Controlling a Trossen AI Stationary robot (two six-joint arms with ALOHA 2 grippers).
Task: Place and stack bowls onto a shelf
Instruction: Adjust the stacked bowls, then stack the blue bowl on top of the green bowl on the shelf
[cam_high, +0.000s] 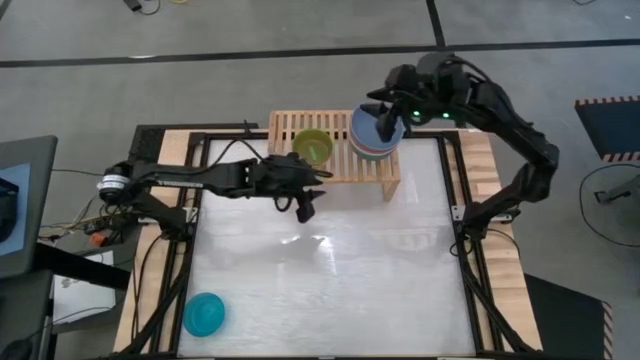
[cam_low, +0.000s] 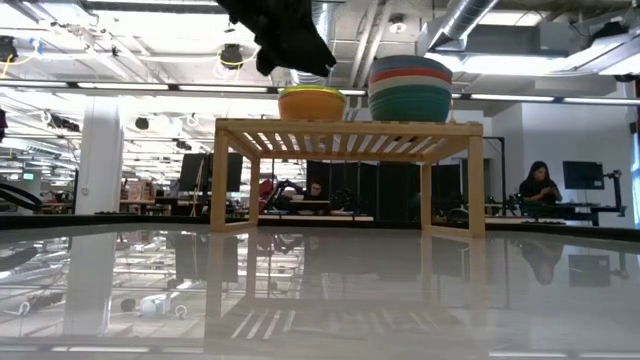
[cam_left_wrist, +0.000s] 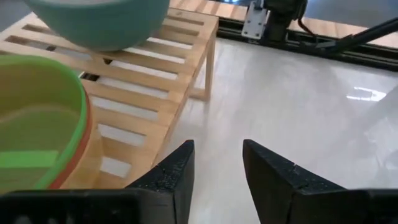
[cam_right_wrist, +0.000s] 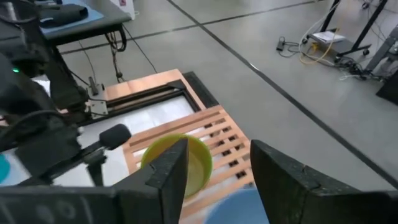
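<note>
The light-wood shelf (cam_high: 345, 168) stands on its plank legs at the table's far edge. On its slats sit a lime bowl (cam_high: 313, 148) nested in a yellow one (cam_low: 312, 104), and to the right a stack of several bowls (cam_low: 410, 88), grey-blue on top and dark green at the bottom. A cyan bowl (cam_high: 204, 314) rests on the table's near left corner. My left gripper (cam_high: 305, 208) hangs open above the table, just in front of the shelf. My right gripper (cam_high: 385, 122) hovers open high over the stack, whose grey-blue top bowl (cam_right_wrist: 239, 208) shows below its fingers.
The white tabletop (cam_high: 330, 270) stretches between the shelf and the cyan bowl. Dark rails (cam_high: 465, 230) frame the table. The shelf's left end (cam_high: 285, 130) holds no bowl. People sit at desks (cam_low: 540, 185) in the room beyond.
</note>
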